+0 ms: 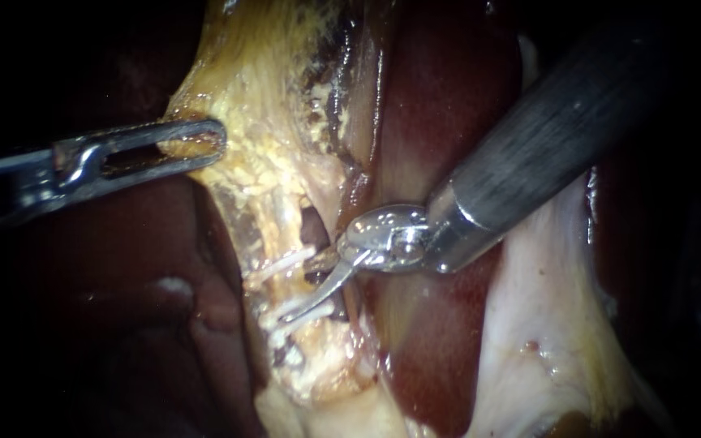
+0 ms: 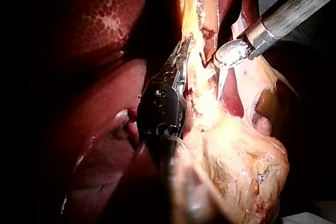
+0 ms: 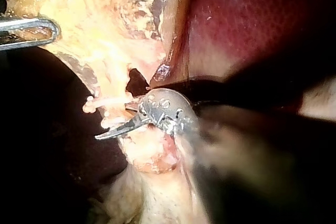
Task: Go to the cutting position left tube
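1. Your left instrument (image 1: pixel 212 144) enters from the left. Its slotted jaws are clenched on the edge of the yellow fatty tissue (image 1: pixel 253 122) and hold that edge out to the left.
2. Your right instrument (image 1: pixel 302 290) enters from the upper right, its dark shaft crossing the liver (image 1: pixel 440 122). Its curved blades point down and to the left. A gap shows between them, so they are released and grasp nothing.
3. The left tube (image 1: pixel 287 284) runs near to far, left of a small dark window in the tissue. It carries two white clips, the upper clip (image 1: pixel 276 266) and the lower clip (image 1: pixel 300 310).
4. The lower blade lies along the lower clip. You cannot tell whether the blades touch the tube.
5. In the right wrist view, the blades (image 3: pixel 111 123) reach toward the clipped stretch, with the left instrument (image 3: pixel 47 31) well apart from them.
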